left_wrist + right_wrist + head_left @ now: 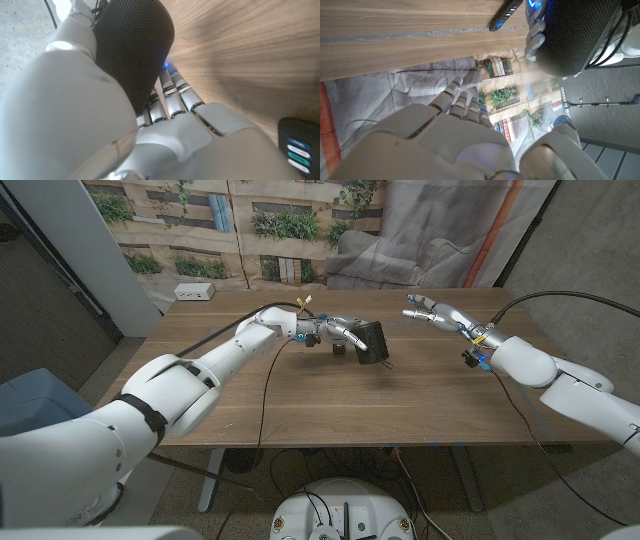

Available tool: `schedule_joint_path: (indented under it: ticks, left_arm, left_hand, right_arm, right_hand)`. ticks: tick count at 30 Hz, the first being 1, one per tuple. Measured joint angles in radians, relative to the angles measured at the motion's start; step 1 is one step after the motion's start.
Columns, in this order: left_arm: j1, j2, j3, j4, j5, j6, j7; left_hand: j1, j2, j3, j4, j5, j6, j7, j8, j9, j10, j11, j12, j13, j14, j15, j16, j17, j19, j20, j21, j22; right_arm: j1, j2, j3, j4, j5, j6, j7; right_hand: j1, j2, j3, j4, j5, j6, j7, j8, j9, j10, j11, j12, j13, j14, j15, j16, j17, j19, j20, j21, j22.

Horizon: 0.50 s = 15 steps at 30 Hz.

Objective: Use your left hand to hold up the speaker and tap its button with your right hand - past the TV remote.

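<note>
My left hand (340, 334) grips a black mesh speaker (371, 343) and holds it a little above the middle of the wooden table (300, 405). In the left wrist view the speaker (132, 50) sits against my palm, with my fingers (172, 95) wrapped under it. My right hand (430, 310) hovers to the right of the speaker, apart from it, fingers stretched toward it and holding nothing. The right wrist view shows the speaker (580, 35) beyond my right hand's fingers (462, 102). A dark TV remote (505, 15) lies on the table close to the speaker, also seen as the remote (300, 150).
A small white box (195, 292) sits at the table's far left corner. A black cable (265, 400) hangs across the table along my left arm. A printed backdrop and grey cloth (440, 240) stand behind the far edge.
</note>
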Motion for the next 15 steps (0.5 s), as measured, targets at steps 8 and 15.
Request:
schedule_joint_path:
  ticks: [8, 15]
  left_arm:
    - [0.023, 0.069, 0.007, -0.115, 0.021, 0.028, 0.091]
    - [0.042, 0.133, 0.015, -0.219, 0.030, 0.035, 0.117]
  left_hand:
    - [0.000, 0.000, -0.001, 0.001, 0.000, 0.000, 0.000, 0.000, 0.000, 0.002, 0.002, -0.003, 0.000, 0.002, -0.002, -0.004, 0.000, 0.000, 0.000, 0.000, 0.000]
    - [0.000, 0.000, -0.001, 0.001, 0.000, 0.000, 0.000, 0.000, -0.001, 0.002, 0.002, -0.007, 0.000, 0.002, -0.002, -0.005, 0.001, 0.000, 0.000, 0.000, 0.000]
  right_arm:
    - [0.036, 0.066, -0.010, 0.083, 0.022, 0.046, -0.021]
    - [0.045, 0.083, -0.014, 0.104, 0.037, 0.080, -0.038]
  right_hand:
    - [-0.007, 0.007, 0.000, 0.000, 0.000, 0.005, -0.005, 0.000, 0.000, 0.012, -0.002, 0.000, 0.000, 0.007, -0.007, 0.003, 0.000, 0.009, -0.002, 0.000, 0.000]
    - [-0.007, 0.007, 0.000, 0.000, 0.000, 0.014, -0.004, 0.000, 0.000, 0.015, 0.001, 0.000, 0.000, 0.013, -0.002, 0.003, 0.000, 0.009, -0.002, 0.000, 0.000]
